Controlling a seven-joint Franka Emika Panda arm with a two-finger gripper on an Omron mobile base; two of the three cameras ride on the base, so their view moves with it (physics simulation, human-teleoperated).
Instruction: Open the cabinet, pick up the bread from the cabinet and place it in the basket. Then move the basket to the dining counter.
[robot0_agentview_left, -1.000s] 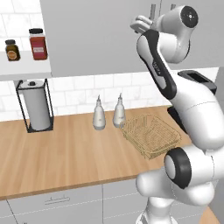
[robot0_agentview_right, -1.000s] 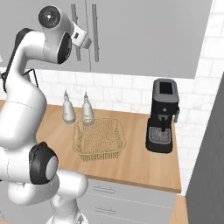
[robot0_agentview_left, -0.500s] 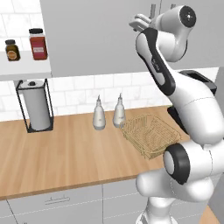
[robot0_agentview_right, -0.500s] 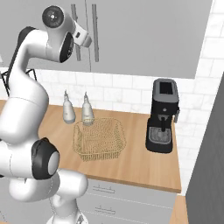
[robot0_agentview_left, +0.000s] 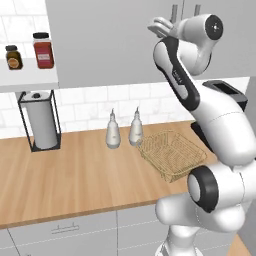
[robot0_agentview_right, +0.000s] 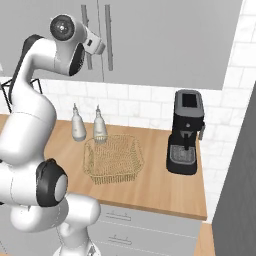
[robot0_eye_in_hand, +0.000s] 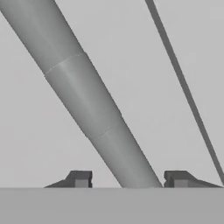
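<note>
Little is changing since the earlier frame: the arm is staying raised at the cabinet (robot0_agentview_left: 115, 45) and its wrist is dipping a little lower. In the hand view the fingers (robot0_eye_in_hand: 81, 179) are sitting either side of the bar handle (robot0_eye_in_hand: 83, 94), with gaps on both sides, so they are straddling it and not yet clamped; the gripper (robot0_eye_in_hand: 130, 179) is partly open. The handle is running diagonally across that view, the door seam slanting beside it.

Left to right in the left base view: two jars (robot0_agentview_left: 43, 50) are standing on a white shelf (robot0_agentview_left: 27, 80), a paper towel holder (robot0_agentview_left: 40, 122) is sitting on the tabletop (robot0_agentview_left: 65, 180) below, then two pale bottles (robot0_agentview_left: 113, 131) are standing side by side near the tiled wall. The basket (robot0_agentview_left: 172, 154) is lying just beside the bottles, to their right, on the tabletop, with nothing in it. The cabinet doors are shut, so the bread is hidden. In the right base view a black coffee machine (robot0_agentview_right: 186, 132) is standing right of the basket (robot0_agentview_right: 113, 159), apart from it. The arm's own upper link is crossing in front of the cabinet's left door.
</note>
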